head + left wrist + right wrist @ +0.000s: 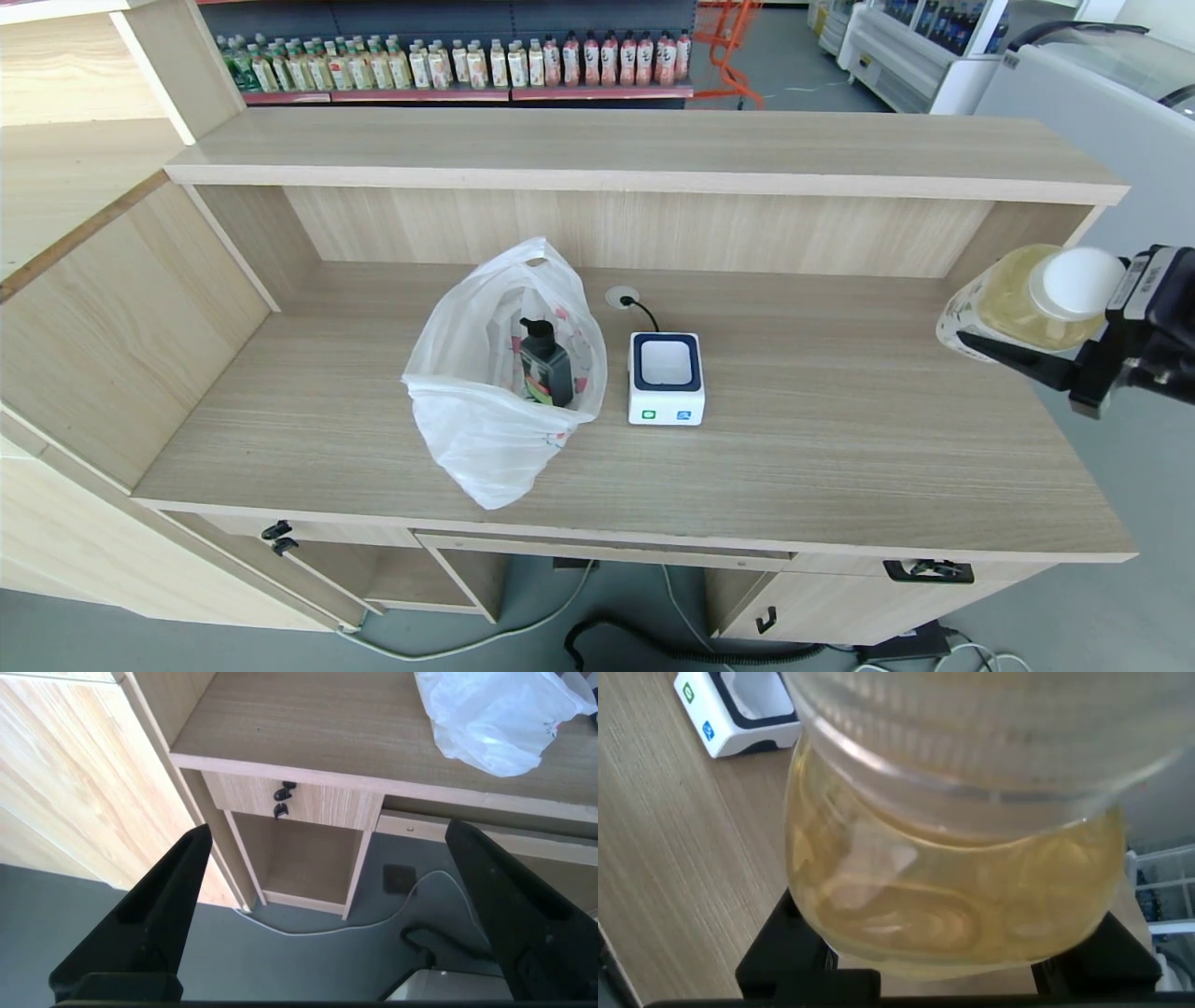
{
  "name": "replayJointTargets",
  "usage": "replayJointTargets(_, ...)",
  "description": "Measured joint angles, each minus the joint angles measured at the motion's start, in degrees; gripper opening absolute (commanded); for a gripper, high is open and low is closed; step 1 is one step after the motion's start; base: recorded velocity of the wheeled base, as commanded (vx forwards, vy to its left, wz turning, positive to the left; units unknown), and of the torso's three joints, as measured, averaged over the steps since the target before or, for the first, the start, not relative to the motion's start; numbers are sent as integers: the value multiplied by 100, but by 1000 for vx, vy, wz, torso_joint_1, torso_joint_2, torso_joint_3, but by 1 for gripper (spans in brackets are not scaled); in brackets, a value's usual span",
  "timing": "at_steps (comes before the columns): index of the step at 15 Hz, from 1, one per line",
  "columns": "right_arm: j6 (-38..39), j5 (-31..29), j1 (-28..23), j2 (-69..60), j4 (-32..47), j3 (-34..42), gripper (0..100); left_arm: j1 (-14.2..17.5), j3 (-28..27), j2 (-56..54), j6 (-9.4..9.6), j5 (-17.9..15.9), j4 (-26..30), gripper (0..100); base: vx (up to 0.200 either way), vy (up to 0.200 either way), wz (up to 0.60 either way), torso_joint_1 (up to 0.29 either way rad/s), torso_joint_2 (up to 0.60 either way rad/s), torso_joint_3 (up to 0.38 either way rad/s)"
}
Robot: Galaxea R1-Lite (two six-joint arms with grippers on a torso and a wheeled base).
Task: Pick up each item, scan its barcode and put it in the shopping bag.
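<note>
Pump bottle sits in shopping bag, done; yellow bottle, clamped by right gripper at 3 o'clock of scanner, seemingly awaits scanning; left gripper agape.

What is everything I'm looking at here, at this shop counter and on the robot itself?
Light wooden counter: one, pale wood, in front of the robot.
White plastic shopping bag: one, white, open, on the counter left of centre.
Dark pump bottle: one, black with a colourful label, upright inside the bag.
White box-shaped barcode scanner: one, white with a dark blue frame, beside the bag on its right.
Black cable: one, black, from the scanner to a hole in the counter.
Drink bottles: one long row, pale yellow to pink, on a shop shelf behind.
Clear bottle of yellowish liquid: one, white cap, held in the air at the counter's right end.
Right gripper: one, black, shut on that bottle.
Left gripper: one, black, open, low by the counter's front left.
</note>
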Motion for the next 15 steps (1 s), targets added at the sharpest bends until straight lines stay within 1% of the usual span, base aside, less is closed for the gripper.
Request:
replayJointTargets(2,0,9,-22,26,2,24,0,1,0,0,5,0,0,100,0,0,0,0,0,0)
replayJointTargets(5,5,44,7,138,7,6,0,6,0,0,38,-5,0,100,200,0,0,-4,4,2)
replayJointTargets(8,38,66,90,273,-2,-13,0,1,0,0,40,-5,2,100,0,0,0,0,0,0)
replayJointTargets(11,402,93,389,391,-6,-11,0,1,0,0,40,-5,2,100,0,0,0,0,0,0)
replayJointTargets(14,477,106,629,463,13,-35,0,4,0,0,18,0,2,100,0,200,0,-9,4,4)
replayJointTargets(15,486,207,688,480,-17,-55,0,9,0,0,22,0,2,100,0,200,0,12,2,2)
